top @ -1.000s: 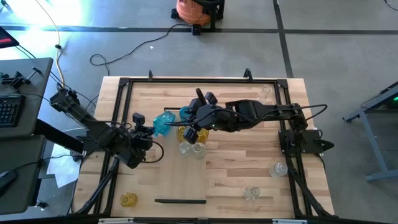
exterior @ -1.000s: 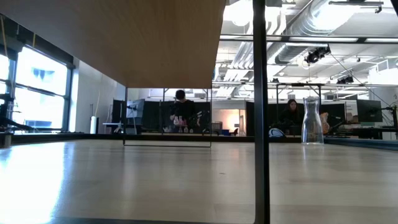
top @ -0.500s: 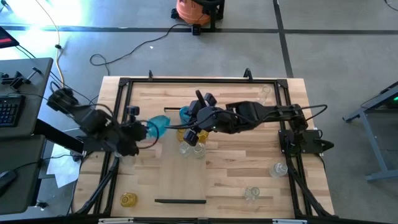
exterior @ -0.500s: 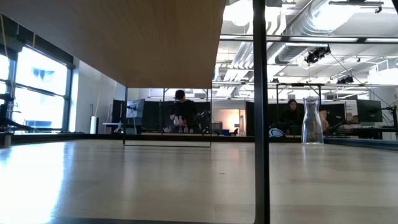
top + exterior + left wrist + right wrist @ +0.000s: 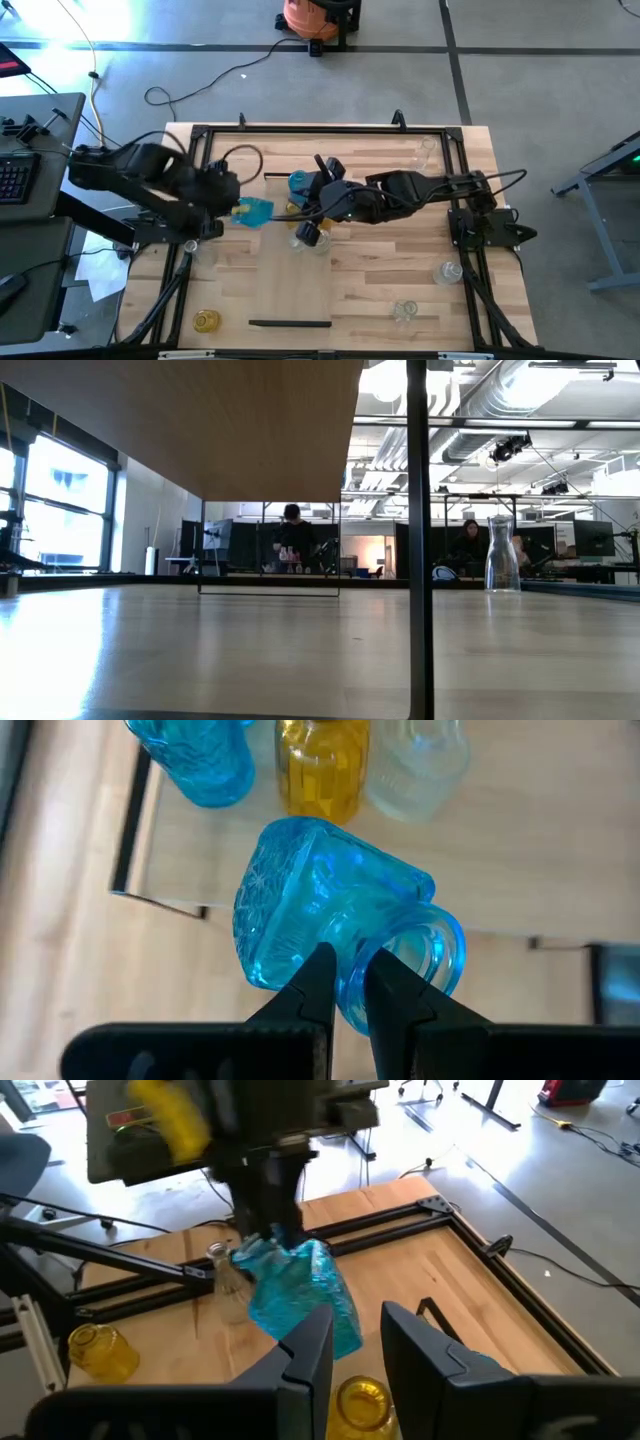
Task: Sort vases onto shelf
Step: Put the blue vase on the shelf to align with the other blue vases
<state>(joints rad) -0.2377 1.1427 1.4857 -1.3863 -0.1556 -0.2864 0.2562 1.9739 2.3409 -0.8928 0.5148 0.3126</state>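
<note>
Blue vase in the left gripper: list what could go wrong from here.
1. The left gripper pinches only the rim of the tilted blue vase; it could swing or slip out.
2. The right gripper hangs close by, over the vases on the shelf; the arms or the carried vase could collide and topple them.

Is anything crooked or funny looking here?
Yes. The blue vase is tipped on its side in the air, pinched at its rim by the left tool over the shelf. The other vases there stand upright.
</note>
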